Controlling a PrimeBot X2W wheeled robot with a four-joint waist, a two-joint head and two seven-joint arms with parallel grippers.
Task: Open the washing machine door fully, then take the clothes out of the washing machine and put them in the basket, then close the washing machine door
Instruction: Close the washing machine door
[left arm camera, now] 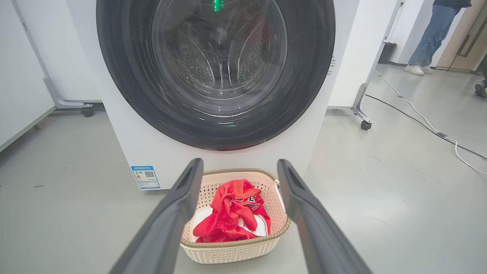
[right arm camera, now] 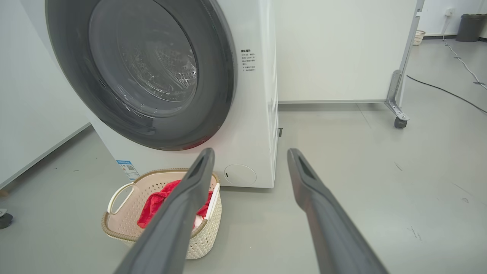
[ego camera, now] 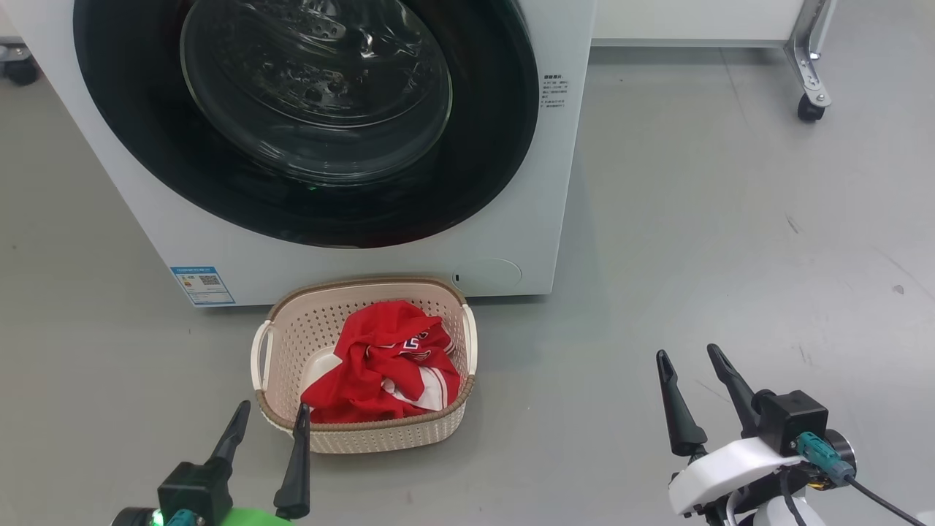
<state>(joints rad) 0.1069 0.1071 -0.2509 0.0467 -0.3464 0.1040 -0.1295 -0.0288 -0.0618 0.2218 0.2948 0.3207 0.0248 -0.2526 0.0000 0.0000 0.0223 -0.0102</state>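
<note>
Left wrist view shows a person's legs (left arm camera: 430, 38), red clothes (ego camera: 387, 358) bunched in basket (ego camera: 307, 332), left fingers (ego camera: 296, 467) and right fingers (ego camera: 676, 409) wide apart, empty

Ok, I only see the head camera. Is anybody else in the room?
Observer: Yes. The left wrist view shows a person's legs in jeans, standing far off at its upper right.
Operator: Is there stuff on the floor over there?
Observer: Cables lie across the grey floor on that side.
Operator: Anything else far away?
Observer: The right wrist view shows a dark bin by the far wall.
</note>
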